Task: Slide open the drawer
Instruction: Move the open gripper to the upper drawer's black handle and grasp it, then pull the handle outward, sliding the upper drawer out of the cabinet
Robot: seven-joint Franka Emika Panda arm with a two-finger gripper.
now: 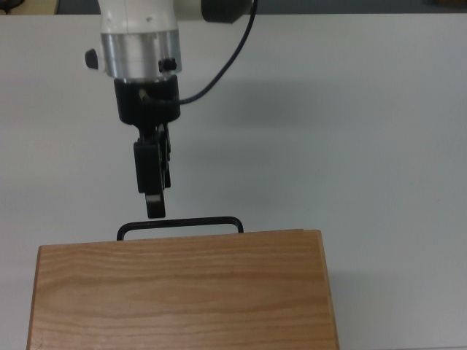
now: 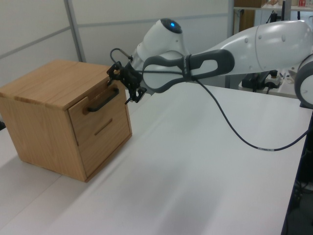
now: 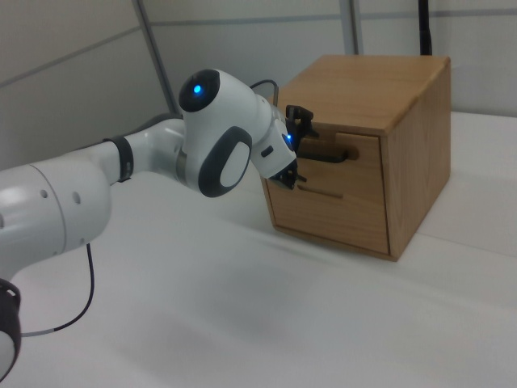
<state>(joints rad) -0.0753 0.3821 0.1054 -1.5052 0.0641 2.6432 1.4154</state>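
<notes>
I take the wooden cabinet as my landmark. It stands on the white bench, at the left view's left and at the bottom edge of the top view, its flat grained top facing up.

Reaching toward the cabinet is the white Panda arm, which stretches in from the left view's right, with a black cable drooping below it toward the bench.

The drawer is the upper front panel of the cabinet; I see it sitting nearly flush with the cabinet front, with a second panel carrying a narrow slot below it.

The gripper is right in front of the cabinet, level with the drawer. In the top view its tip lies just short of the black bar handle, near that bar's left end.

The fingers are spread wide open; they appear edge-on in the top view. I cannot tell whether they touch the handle.
</notes>
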